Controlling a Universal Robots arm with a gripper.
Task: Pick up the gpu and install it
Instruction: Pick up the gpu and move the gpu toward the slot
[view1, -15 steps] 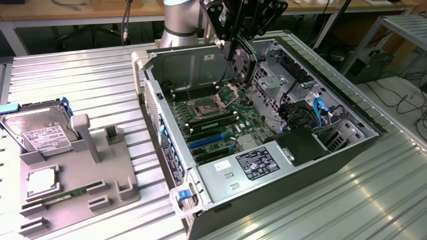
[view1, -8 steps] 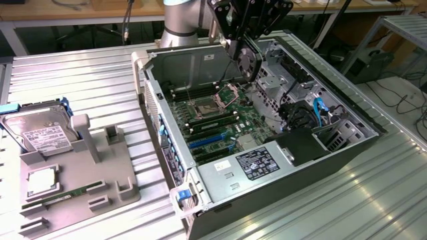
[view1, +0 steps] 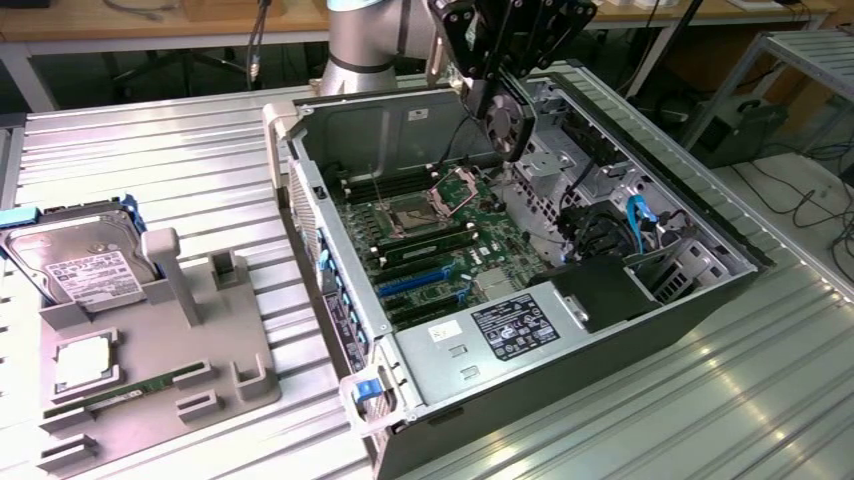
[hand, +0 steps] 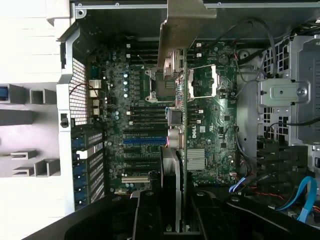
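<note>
gripper (hand: 176, 216) pinching the gpu (hand: 172, 167) edge-on over the open computer case (view1: 627, 390) should, i judge, hold it upright and square its lower edge to the blue slot (hand: 142, 141).

White "DELL" lettering (hand: 192, 132) on the green motherboard (hand: 212, 125)

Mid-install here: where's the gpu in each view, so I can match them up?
Exterior view: the gpu hangs from the gripper, upper middle, above the open case.
Wrist view: the gpu sits edge-on in the gripper, over the motherboard.
Shared landmark: the blue expansion slot.
</note>
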